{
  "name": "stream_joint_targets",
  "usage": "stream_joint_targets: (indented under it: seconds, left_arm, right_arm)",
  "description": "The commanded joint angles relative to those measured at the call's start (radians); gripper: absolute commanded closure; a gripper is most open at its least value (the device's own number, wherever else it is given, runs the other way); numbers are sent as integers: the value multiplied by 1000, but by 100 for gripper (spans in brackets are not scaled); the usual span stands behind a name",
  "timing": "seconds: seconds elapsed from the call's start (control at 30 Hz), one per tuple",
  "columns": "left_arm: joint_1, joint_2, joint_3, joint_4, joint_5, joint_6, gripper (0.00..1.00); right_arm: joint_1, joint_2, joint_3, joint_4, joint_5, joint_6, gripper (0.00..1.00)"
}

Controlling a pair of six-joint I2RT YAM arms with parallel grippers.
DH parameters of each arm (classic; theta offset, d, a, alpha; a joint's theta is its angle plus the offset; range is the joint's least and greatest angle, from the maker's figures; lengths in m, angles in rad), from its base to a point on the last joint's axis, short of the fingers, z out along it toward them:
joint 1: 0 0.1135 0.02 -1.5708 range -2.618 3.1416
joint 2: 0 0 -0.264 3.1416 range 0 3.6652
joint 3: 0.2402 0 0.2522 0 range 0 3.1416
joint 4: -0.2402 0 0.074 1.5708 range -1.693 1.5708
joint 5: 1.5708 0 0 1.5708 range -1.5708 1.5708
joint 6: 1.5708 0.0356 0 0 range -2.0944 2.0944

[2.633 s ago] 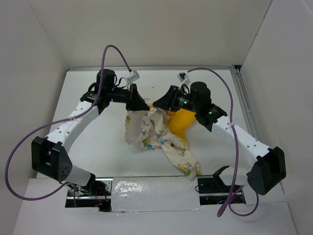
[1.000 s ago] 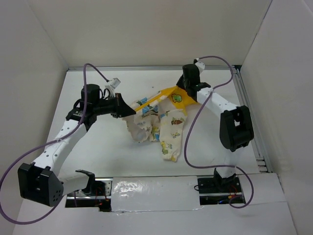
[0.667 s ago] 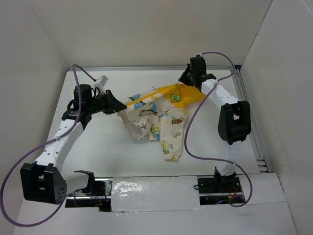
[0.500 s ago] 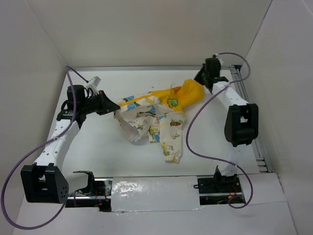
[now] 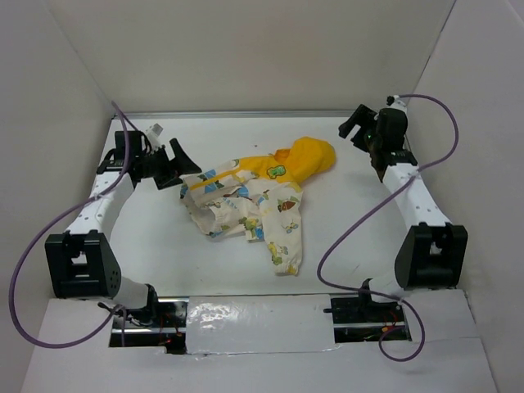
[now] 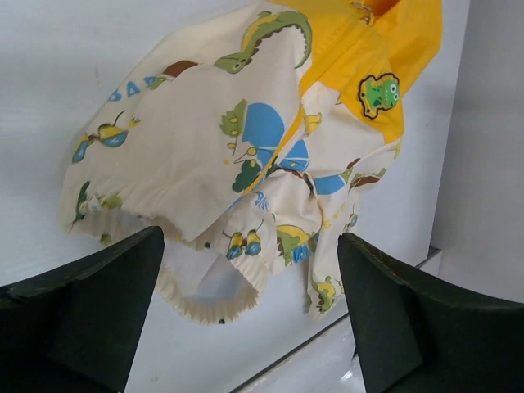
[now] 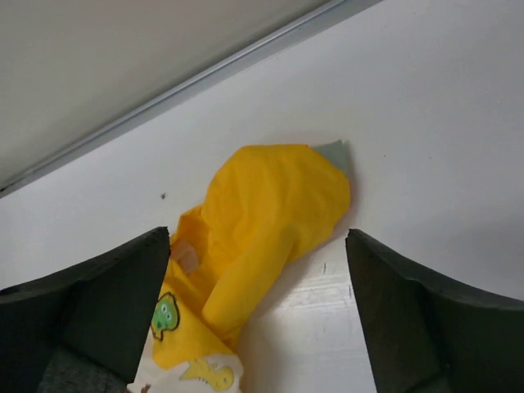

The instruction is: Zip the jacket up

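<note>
You have the jacket [image 5: 254,201] crumpled mid-worktop [image 5: 352,229], lying roughly left to right, its yellow hood [image 5: 309,154] toward the right arm. Both ends gape empty: the left end effector [image 5: 178,161] is just beside the fabric, while the right end effector [image 5: 354,129] stands farther off.

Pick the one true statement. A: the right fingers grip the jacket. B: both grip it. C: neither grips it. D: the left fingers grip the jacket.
C: the jacket lies loose on the table, while the left fingers and right fingers are spread open and hold nothing.
</note>
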Motion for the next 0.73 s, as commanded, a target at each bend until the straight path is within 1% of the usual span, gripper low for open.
stream_joint_targets:
  seconds: [0.0,0.03,0.07,0.1,0.13,0.2,0.23,0.27,0.3,0.33,0.4,0.47,0.57,0.7]
  left_arm:
    - [16,-89,48,-100,-89,-65,1]
    - [18,-109,54,-123,-123,-86,1]
    - [21,-150,76,-168,-179,-115,1]
    - [22,-173,85,-189,-201,-126,1]
    - [22,-192,94,-205,-215,-134,1]
    - [22,-245,113,-247,-238,-161,1]
    - [22,-262,113,-256,-238,-172,1]
    - [22,-299,113,-259,-234,-174,1]
    - [24,-318,108,-261,-229,-178,1]
    - [21,-336,98,-255,-220,-177,1]
    - [24,-384,72,-247,-188,-178,1]
    - [21,-420,47,-242,-162,-169,1]
    - [19,-457,10,-241,-111,-151,1]
    - [18,-489,-27,-229,-70,-135,1]
  right_arm:
    - [-16,-140,-76,21,-47,6,0]
    - [-16,-198,-90,17,-48,12,0]
    - [-16,-229,-102,-3,-38,26,0]
    - [-14,-255,-125,-20,-29,32,0]
    - [-14,-319,-134,-34,-16,50,0]
    - [-14,-385,-186,-57,8,57,0]
    - [-13,-465,-208,-61,19,67,0]
    - [-10,-506,-252,-64,30,69,0]
    - [-8,-578,-271,-75,39,74,0]
    - [-10,-608,-282,-93,66,95,0]
    - [-6,-681,-299,-162,103,104,0]
    - [-6,-721,-314,-225,128,107,0]
    - [-6,-810,-344,-276,154,97,0]
    - [-8,-893,-383,-298,177,95,0]
